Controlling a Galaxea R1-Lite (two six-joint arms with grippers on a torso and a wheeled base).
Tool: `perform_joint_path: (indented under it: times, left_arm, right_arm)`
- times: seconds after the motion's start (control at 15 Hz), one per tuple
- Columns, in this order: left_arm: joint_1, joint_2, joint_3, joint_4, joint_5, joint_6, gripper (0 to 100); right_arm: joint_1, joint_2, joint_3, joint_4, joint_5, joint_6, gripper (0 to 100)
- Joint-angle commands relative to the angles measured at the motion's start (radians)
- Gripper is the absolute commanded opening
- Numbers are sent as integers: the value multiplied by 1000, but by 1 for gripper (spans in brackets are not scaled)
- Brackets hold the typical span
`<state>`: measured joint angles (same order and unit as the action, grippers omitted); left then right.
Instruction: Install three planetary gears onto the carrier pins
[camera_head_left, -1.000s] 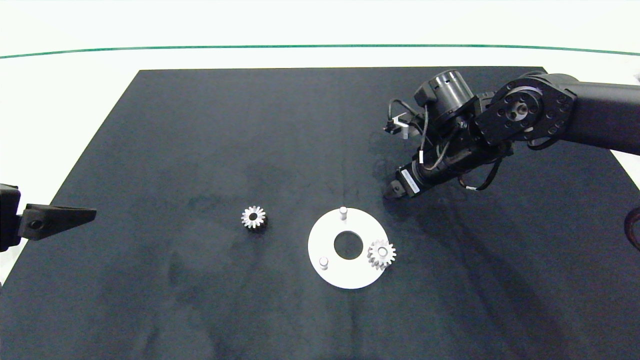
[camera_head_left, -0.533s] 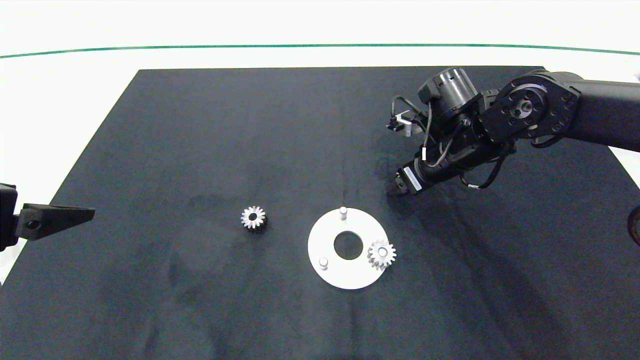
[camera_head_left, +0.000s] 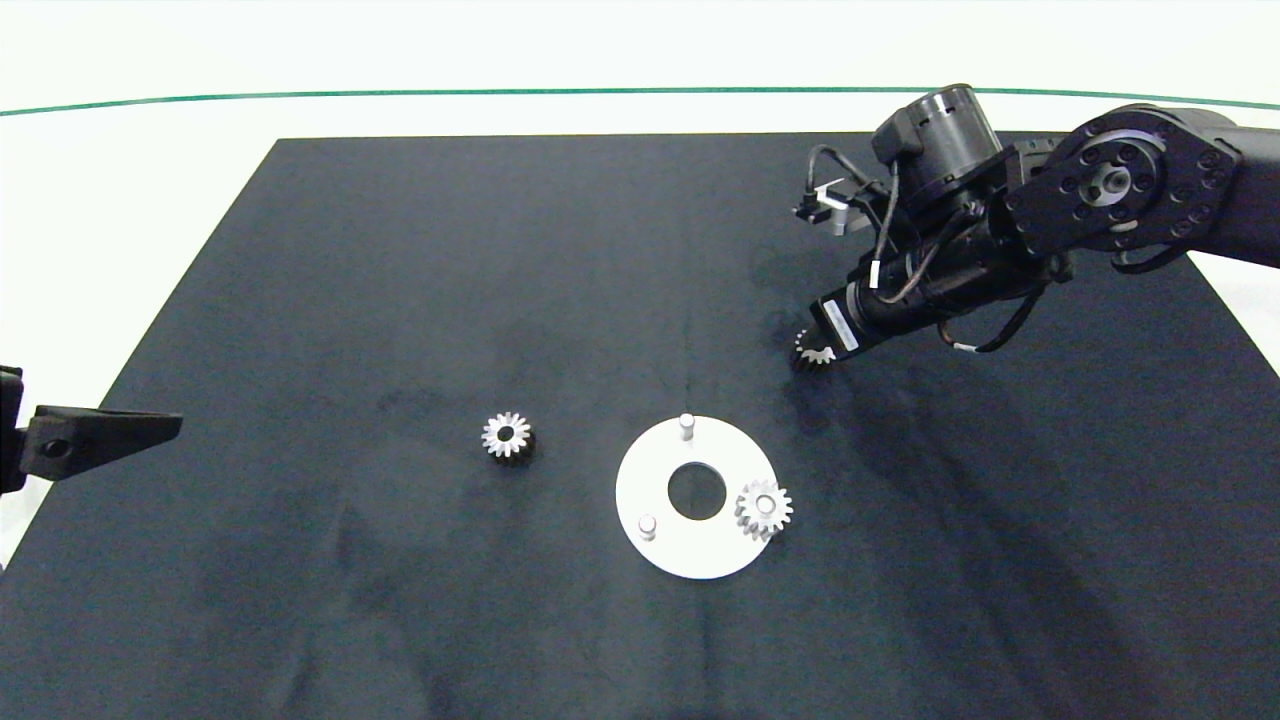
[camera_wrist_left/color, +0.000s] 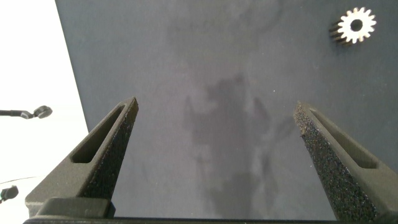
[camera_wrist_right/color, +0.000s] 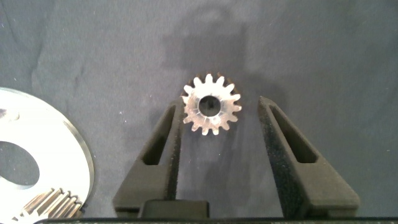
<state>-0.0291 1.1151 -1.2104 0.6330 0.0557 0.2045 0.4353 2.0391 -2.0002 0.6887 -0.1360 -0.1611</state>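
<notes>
The planetary gears are in three places. One gear (camera_wrist_right/color: 211, 112) is on the mat, just below the fingertips of the right gripper (camera_wrist_right/color: 219, 115). The fingers are apart; neither finger (camera_wrist_right/color: 168, 134) touches the gear. In the head view this gear (camera_head_left: 814, 351) shows just under the tip of the right gripper (camera_head_left: 812, 345), on the dark mat (camera_head_left: 400, 260) of the worktop, beyond the white disc (camera_head_left: 655, 480) and to its right.

The second gear (camera_head_left: 764, 508) sits on the pin at the right rim of the disc. The two other carrier pins, one at the far side (camera_head_left: 686, 424) and one at the near left (camera_head_left: 647, 524), are bare.

The third gear (camera_head_left: 507, 436) lies flat on the mat, well left of the disc.

The left gripper (camera_wrist_left/color: 214, 134) is at the left edge of the mat, with its fingers wide apart and nothing between them.
</notes>
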Motion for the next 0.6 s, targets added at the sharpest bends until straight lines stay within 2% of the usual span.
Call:
perform_joint_path:
  times: [0.07, 0.2, 0.4, 0.47, 0.6]
  left_arm:
    - [0, -6, 0, 4, 1, 1, 100]
    - [-3, -8, 0, 4, 1, 1, 100]
    - [-5, -8, 0, 4, 1, 1, 100]
    - [-5, -6, 2, 4, 1, 1, 100]
    - [-6, -8, 2, 4, 1, 1, 100]
  right_arm:
    - [0, -7, 0, -21, -1, 0, 45]
    - [-9, -5, 0, -38, 6, 2, 40]
    - [-9, -8, 0, -46, 6, 3, 40]
    - [-9, -10, 0, -46, 6, 3, 100]
    - [-7, -10, 0, -48, 6, 3, 100]
